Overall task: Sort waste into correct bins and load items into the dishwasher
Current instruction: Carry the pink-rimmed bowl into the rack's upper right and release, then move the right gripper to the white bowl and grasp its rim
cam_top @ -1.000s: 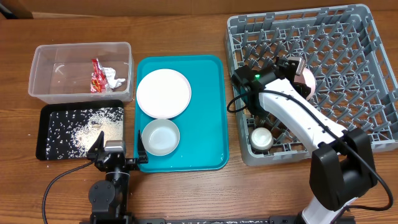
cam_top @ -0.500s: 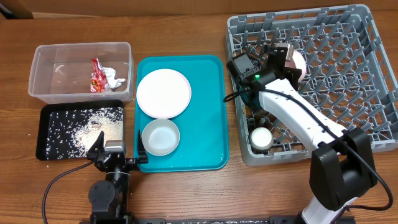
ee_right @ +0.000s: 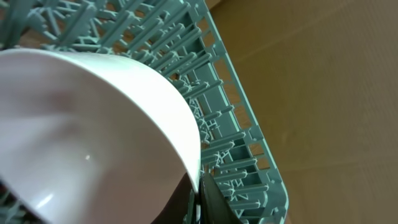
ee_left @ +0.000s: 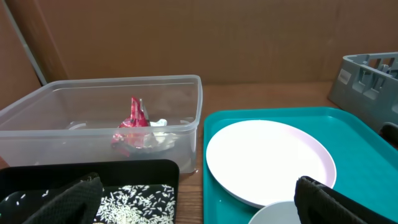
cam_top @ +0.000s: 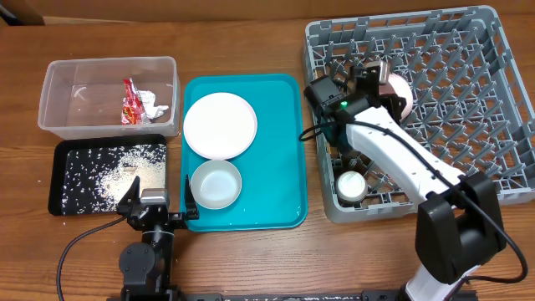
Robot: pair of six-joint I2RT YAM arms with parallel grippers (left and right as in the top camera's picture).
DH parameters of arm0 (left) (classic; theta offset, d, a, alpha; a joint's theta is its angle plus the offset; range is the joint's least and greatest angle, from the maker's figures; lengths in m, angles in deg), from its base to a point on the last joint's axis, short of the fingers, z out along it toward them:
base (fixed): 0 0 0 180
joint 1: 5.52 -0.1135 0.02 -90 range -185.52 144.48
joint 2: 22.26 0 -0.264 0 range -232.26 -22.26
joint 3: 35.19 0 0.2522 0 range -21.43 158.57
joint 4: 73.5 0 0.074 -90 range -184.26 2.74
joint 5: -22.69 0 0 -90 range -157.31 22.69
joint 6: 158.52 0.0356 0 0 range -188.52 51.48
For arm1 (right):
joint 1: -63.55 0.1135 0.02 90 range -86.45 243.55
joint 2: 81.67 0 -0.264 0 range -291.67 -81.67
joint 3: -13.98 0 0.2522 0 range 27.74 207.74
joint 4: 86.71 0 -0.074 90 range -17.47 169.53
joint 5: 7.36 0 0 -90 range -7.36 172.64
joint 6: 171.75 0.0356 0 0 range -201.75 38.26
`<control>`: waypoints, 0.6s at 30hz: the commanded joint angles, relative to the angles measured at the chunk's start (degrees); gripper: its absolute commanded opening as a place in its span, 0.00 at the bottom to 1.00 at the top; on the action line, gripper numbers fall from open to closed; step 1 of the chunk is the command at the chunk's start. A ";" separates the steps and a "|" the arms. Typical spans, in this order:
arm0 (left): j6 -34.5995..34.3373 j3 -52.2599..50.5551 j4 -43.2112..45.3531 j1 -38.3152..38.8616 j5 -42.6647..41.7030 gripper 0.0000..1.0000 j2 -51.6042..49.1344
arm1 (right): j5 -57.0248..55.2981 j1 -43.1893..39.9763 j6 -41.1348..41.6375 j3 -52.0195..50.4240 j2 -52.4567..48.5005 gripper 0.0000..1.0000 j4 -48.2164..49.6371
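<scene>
My right gripper is shut on the rim of a white bowl and holds it tilted on edge over the grey dishwasher rack. The right wrist view shows the bowl pinched at its rim by the gripper. A small white cup stands in the rack's near left corner. A white plate and a second white bowl lie on the teal tray. My left gripper is open at the table's front, its jaws wide apart with nothing between them.
The clear tub at the back left holds a red-and-white wrapper and a white tissue. In front of it the black tray holds loose rice. Bare wood lies between the teal tray and the rack.
My right gripper has carried the bowl toward the rack's far left and turned it more on edge. The left arm has not moved.
</scene>
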 commanded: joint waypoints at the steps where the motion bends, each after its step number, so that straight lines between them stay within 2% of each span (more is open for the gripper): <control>1: 0.90 -0.28 0.22 -0.24 0.15 1.00 0.61 | 1.57 4.35 -0.81 0.07 0.02 0.04 -0.72; 12: 0.90 -0.28 0.22 -0.24 0.15 1.00 0.61 | 6.67 9.14 1.60 0.07 0.02 0.04 -1.36; 18: 0.90 -0.28 0.22 -0.24 0.15 1.00 0.61 | 4.17 9.14 1.60 0.07 0.04 0.04 -2.34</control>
